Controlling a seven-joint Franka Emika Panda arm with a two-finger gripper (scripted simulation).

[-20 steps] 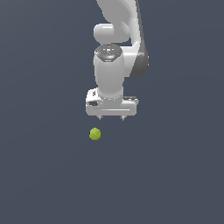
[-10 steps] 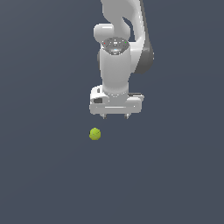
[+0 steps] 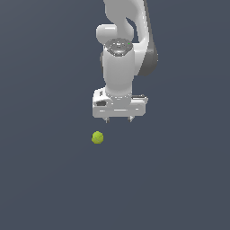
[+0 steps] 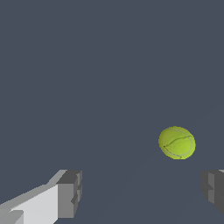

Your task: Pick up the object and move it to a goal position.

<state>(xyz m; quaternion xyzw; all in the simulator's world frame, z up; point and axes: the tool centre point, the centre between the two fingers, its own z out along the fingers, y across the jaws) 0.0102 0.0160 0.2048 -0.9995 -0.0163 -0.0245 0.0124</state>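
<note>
In the exterior view, the ball (image 3: 97, 137) is seen resting on the dark floor, apart from the gripper (image 3: 119, 120) and toward the exterior view's left of it — nothing has been grasped, so pickup and transfer are judged still to be done. In the wrist view, the fingers (image 4: 69, 194) are shown spread wide and empty, and the ball's seam lines are revealed — detail lost in the other view.

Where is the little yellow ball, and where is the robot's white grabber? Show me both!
ball (image 3: 97, 137): exterior view, middle of its yellow-green surface.
ball (image 4: 177, 142): wrist view, middle, near a seam line.
gripper (image 3: 119, 119): exterior view, midway between its two short fingertips, jaws apart.
</note>
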